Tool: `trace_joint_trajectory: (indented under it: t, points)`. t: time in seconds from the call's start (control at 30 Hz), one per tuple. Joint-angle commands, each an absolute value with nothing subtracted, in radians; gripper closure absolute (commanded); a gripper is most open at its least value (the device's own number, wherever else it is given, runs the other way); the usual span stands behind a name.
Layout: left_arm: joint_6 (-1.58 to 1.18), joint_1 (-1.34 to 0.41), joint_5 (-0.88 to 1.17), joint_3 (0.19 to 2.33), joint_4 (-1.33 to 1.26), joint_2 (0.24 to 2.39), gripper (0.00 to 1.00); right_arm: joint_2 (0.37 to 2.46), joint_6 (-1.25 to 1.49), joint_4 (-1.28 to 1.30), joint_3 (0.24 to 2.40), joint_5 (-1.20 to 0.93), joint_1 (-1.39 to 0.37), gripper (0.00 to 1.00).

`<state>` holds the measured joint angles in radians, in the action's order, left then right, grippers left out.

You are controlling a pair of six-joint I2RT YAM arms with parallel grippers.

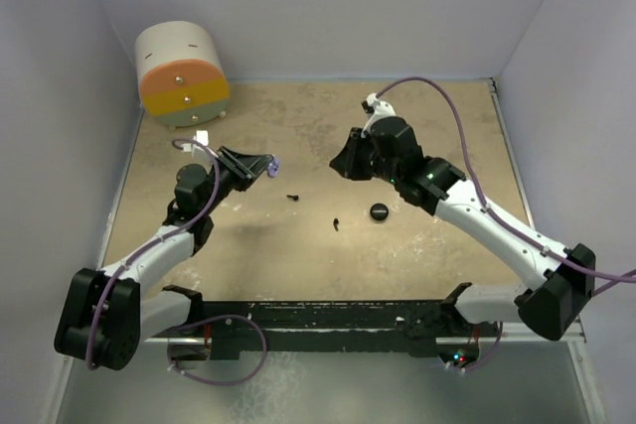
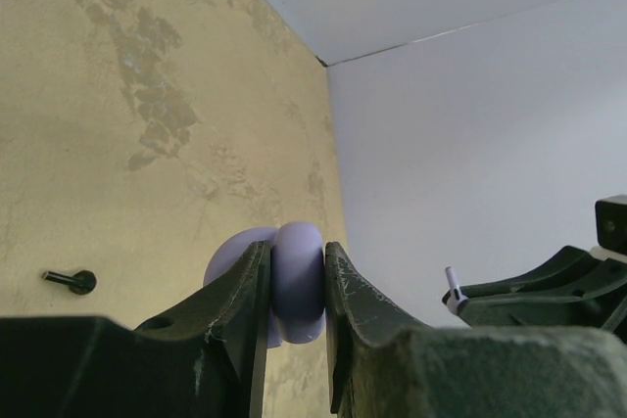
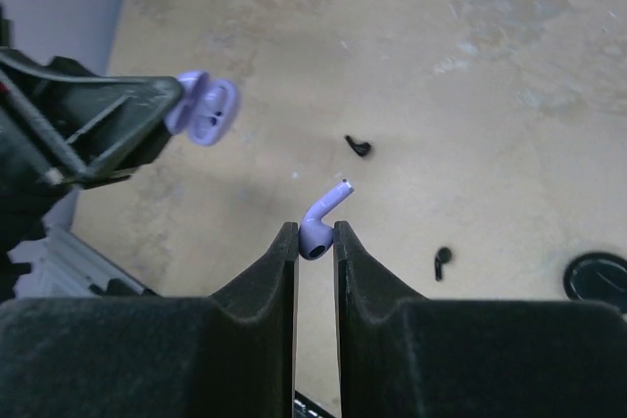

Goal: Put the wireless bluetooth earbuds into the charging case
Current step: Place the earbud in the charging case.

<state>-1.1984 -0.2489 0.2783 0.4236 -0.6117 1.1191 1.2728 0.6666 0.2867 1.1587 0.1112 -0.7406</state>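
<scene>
Both arms reach inward above the table [image 1: 298,255], tips facing each other. The left gripper [image 2: 297,263] is clamped on the lavender case [image 2: 296,286]. The right gripper [image 3: 315,238] pinches a lavender earbud [image 3: 319,225] by its head, stem slanting outward from the fingertips.

This is looking like a robot lab — a test cell. Plain pale walls [image 1: 318,7] are closing in a worn tan table [image 1: 298,126] on three sides. Two arms, left [image 1: 149,253] and right [image 1: 487,220], are sitting bolted at its near edge, lilac cables [image 1: 422,79] looping off them — and a banded drum [image 1: 182,74] is standing at the far left corner.
</scene>
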Motion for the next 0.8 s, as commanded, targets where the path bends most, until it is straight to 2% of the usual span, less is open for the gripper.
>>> trace_joint_trajectory:
  t: [0.0,0.3,0.53,0.77]
  points:
    - [-1.238,-0.241,0.330,0.492,-0.718,1.164,1.00,1.315,0.597,0.249,1.279,-0.141,-0.685,1.00]
    - [-1.225,-0.241,0.387,0.535,-0.734,1.207,1.00,1.424,0.622,0.207,1.388,-0.499,-0.587,1.00]
    - [-1.219,-0.241,0.428,0.526,-0.759,1.226,1.00,1.463,0.661,0.144,1.361,-0.714,-0.532,1.00]
    - [-1.212,-0.241,0.431,0.501,-0.783,1.231,1.00,1.498,0.684,0.103,1.338,-0.841,-0.495,1.00]
